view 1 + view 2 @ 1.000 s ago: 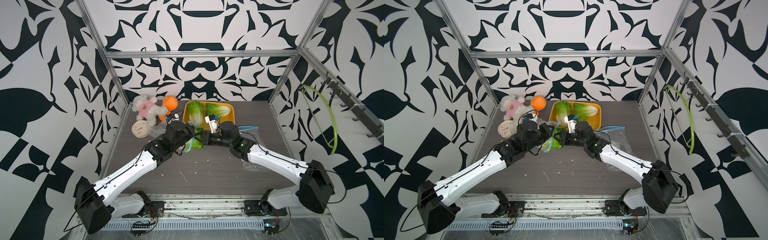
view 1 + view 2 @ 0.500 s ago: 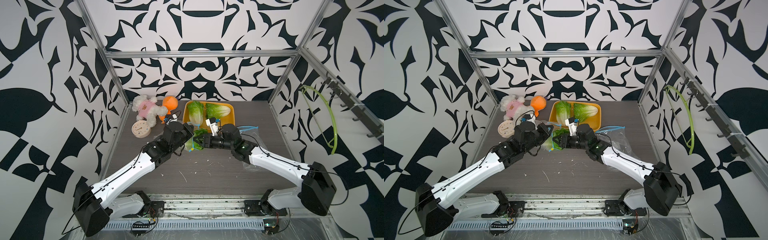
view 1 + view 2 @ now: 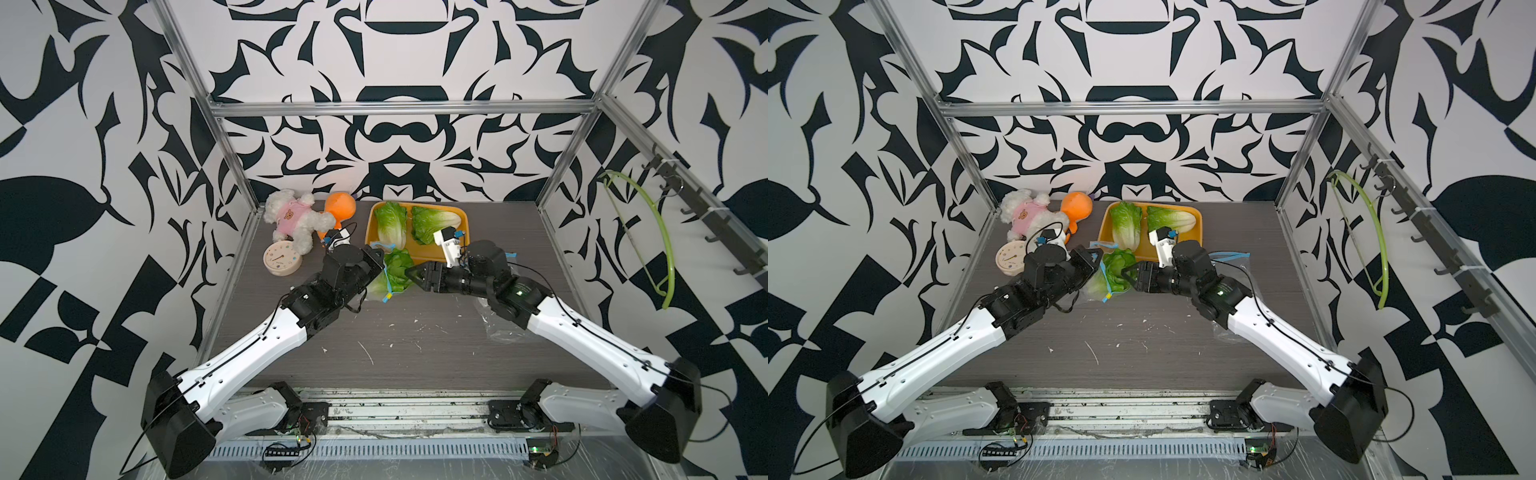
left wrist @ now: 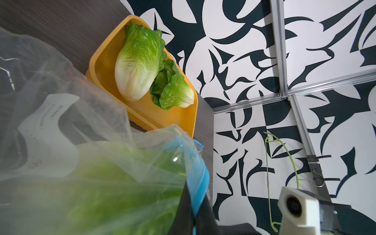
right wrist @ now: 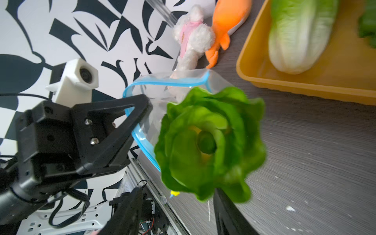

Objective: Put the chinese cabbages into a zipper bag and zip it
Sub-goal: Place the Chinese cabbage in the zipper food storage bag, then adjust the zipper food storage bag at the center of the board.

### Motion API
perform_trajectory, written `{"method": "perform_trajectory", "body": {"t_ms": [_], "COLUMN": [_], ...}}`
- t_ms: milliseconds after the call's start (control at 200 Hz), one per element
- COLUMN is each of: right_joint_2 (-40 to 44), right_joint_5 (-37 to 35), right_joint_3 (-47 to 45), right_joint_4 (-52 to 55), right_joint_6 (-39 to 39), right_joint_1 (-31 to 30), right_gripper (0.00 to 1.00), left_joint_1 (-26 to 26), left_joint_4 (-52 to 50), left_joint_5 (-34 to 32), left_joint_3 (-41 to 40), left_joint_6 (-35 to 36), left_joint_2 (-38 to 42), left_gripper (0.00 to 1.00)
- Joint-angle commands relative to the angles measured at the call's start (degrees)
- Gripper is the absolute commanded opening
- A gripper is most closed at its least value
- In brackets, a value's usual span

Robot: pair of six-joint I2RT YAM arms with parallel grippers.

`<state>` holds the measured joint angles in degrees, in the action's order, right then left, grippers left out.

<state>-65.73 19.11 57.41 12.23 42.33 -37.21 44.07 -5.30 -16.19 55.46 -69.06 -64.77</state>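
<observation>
Dark wood-grain bench (image 3: 415, 345), black-and-white patterned walls. My left tool (image 3: 376, 261) pinches the blue zip rim of a clear plastic zipper bag (image 5: 154, 114) lying mid-bench. One crinkly green chinese cabbage (image 3: 398, 269) sits in its mouth, leaves sticking out. My right tool (image 3: 411, 275) stands wide just beside it, holding nothing. Another cabbage (image 3: 391, 226) and a third cabbage (image 3: 430, 221) lie in a yellow plastic tray (image 3: 465, 226) at the back edge.

3 grn cabbages (image 4: 138, 65), yel tray (image 4: 162, 120), blk/wht walls (image 3: 399, 137).
</observation>
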Motion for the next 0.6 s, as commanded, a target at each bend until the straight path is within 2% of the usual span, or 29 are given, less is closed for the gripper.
{"method": "perform_trajectory", "body": {"t_ms": [0,130,305,405,595], "right_joint_2": [2.8,2.5,-5.4,-8.5,-12.0], "right_joint_5": [-4.9,-0.9,7.6,9.6,11.1], "right_joint_3": [0.5,-4.3,-7.2,-8.0,-7.5], "right_joint_4": [9.6,6.4,-5.3,-10.9,-13.7], "right_joint_6": [-1.2,2.9,9.9,13.3,15.0], "right_joint_1": [3.1,6.0,6.2,5.8,4.8], "right_gripper": [0.55,0.48,0.41,0.38,0.35], "left_joint_1": [-0.3,-0.3,-0.3,-0.3,-0.3], "left_joint_4": [2.0,2.0,2.6,2.6,2.7], "left_joint_5": [-1.5,-1.5,-0.9,-0.7,-0.6], "left_joint_3": [-1.3,-1.6,-1.5,-1.5,-1.6], "left_joint_6": [-0.3,-0.7,-1.2,-1.3,-1.6], "left_joint_2": [1.5,1.6,1.2,1.0,1.0], "left_gripper": [0.0,0.0,0.0,0.0,0.0]}}
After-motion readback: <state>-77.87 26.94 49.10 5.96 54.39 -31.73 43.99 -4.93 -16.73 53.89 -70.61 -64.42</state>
